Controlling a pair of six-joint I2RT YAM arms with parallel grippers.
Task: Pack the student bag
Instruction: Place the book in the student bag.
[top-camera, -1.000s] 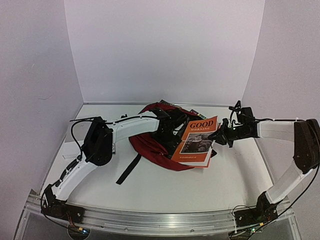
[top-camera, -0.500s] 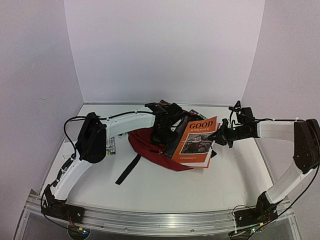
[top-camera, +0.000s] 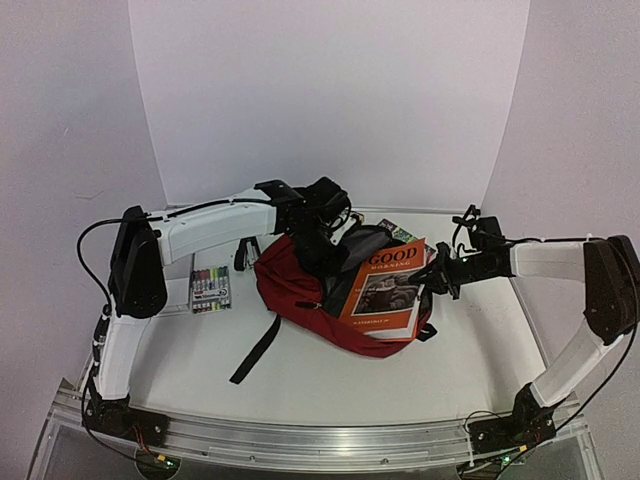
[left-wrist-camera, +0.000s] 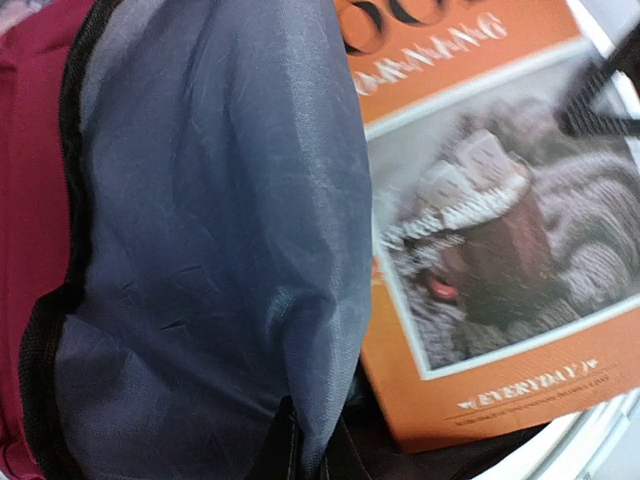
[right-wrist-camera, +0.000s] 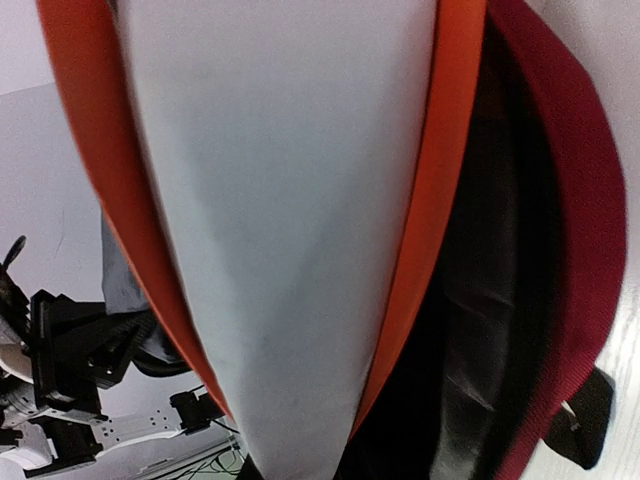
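Tabletop (top-camera: 300, 375): book (top-camera: 385, 290) partway inside student bag (top-camera: 290, 290)

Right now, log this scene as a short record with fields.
bag: dark red student bag, lying open
left gripper: shut on the bag's grey lining, holding it up
right gripper: shut on the edge of the orange book
book: tilted at the bag's mouth, upper part sticking out
loose item: marker set, left of the bag

Lit brightly and evenly from above; casts faint soft shadows beside the student bag (top-camera: 290, 295); blurs at close range in both wrist views, worst on the book (right-wrist-camera: 280, 200).
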